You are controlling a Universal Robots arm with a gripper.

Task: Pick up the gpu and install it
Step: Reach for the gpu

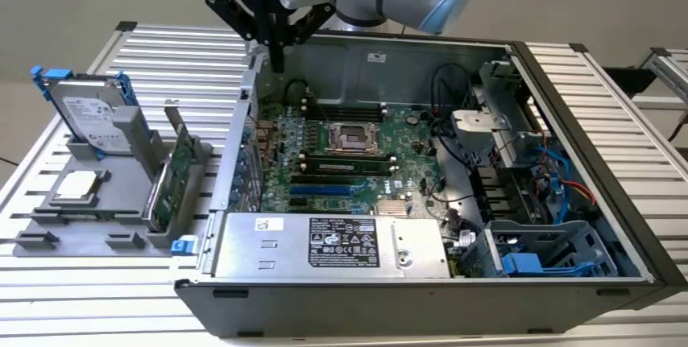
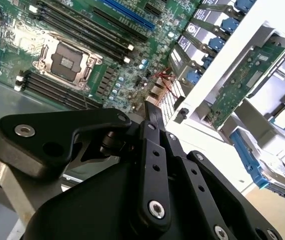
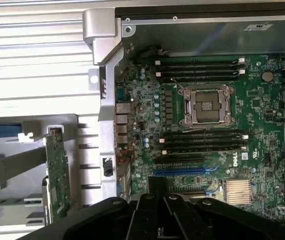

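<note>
My end effector (image 1: 279,62), fingers together and empty, hangs above the computer case's rear wall (image 1: 247,113). Beyond that wall, the gpu (image 1: 172,174) stands on edge in its grey holder (image 1: 121,204). A careless descent could, I judge, clip the wall.

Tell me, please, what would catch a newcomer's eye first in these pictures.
The open computer case takes the exterior view's middle, its green motherboard laid bare. The black gripper hangs empty over the case's rear wall. The gpu stands on edge in a grey holder at the exterior view's left.
</note>
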